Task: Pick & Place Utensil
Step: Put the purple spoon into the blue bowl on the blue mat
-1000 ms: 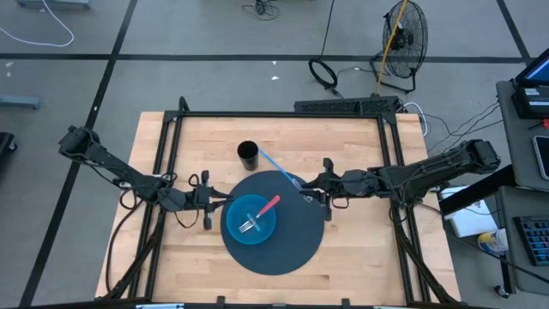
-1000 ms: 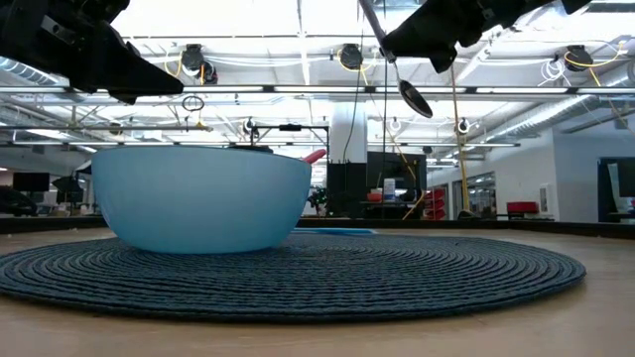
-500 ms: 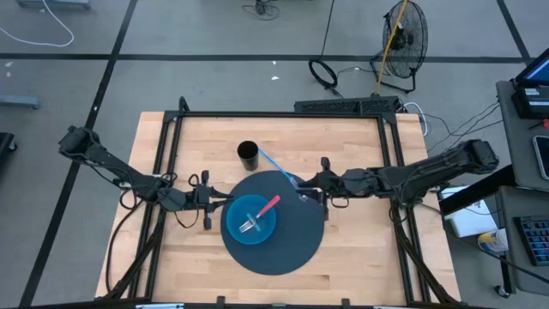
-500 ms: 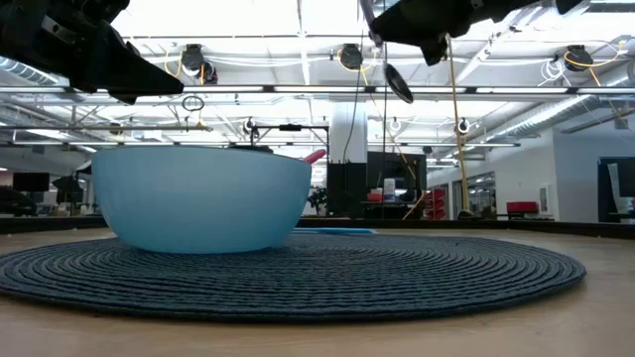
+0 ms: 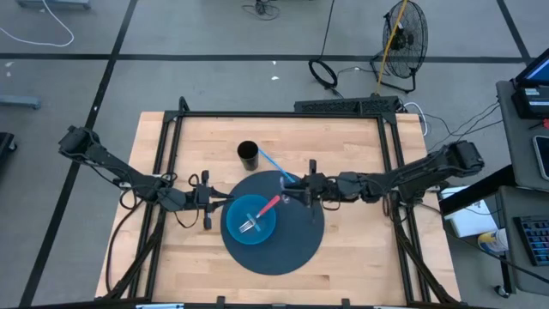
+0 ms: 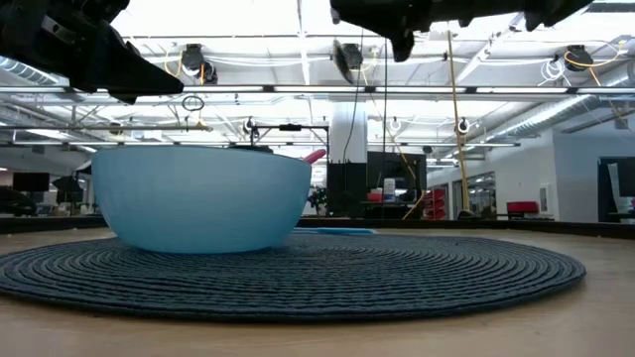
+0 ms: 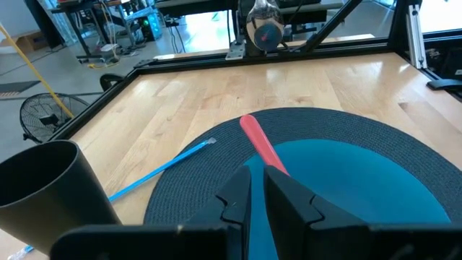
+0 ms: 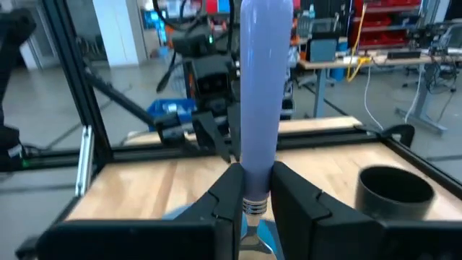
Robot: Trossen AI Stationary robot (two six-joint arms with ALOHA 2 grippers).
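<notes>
While spoon-laden, right pincer (image 5: 302, 190) nearer bowl (image 5: 250, 223).

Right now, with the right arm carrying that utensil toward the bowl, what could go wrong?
1. The right gripper pinches the lavender-handled utensil only near its neck, so it may pivot or slip.
2. The bowl already holds a red-handled fork; a drop could strike it and bounce out.
3. The left gripper waits at the bowl's rim, so the arms could touch.
</notes>
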